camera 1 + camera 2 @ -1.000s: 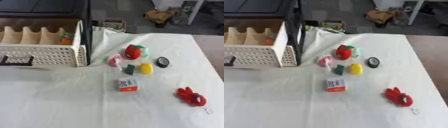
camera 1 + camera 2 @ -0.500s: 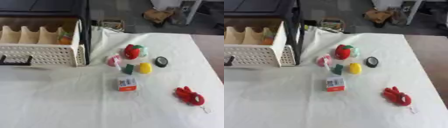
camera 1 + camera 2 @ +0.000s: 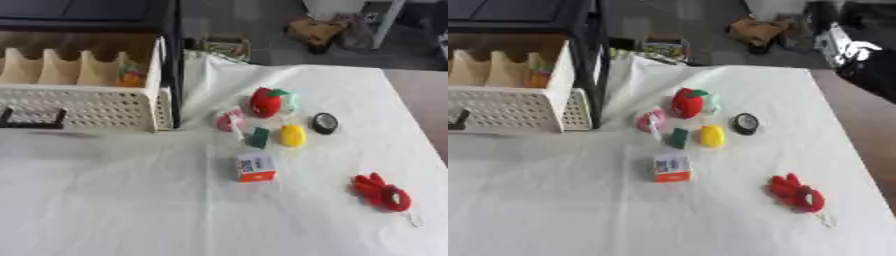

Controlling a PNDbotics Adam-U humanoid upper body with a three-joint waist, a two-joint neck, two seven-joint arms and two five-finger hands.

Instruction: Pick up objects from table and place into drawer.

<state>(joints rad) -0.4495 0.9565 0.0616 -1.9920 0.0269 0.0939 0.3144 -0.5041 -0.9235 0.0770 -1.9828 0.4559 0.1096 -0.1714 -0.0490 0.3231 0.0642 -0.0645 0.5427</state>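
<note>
Plainly, only one robot hand shows, partly, and I cannot tell whether it holds anything; a dark shape at the right eye view's upper right edge is that hand, likely the right one. At far left, the drawer [image 3: 105, 107], a white perforated basket with a dark handle, stands pulled open, with something small and colourful already lying in the rightmost compartment. Near its right side lie a pink piece [image 3: 228, 120], a red toy [image 3: 265, 101], a green block [image 3: 260, 137], a yellow piece [image 3: 292, 135] and a black round thing [image 3: 325, 123]. Below them stands a small white and orange box [image 3: 255, 167], and well apart, right, a red looped item [image 3: 381, 191]. Starting with the pieces nearest the drawer would probably keep reaches short; the clustered ones call for careful fingers to avoid knocking neighbours. A wrinkled white cloth [image 3: 131, 210] covers the table; behind it is grey floor with clutter.
</note>
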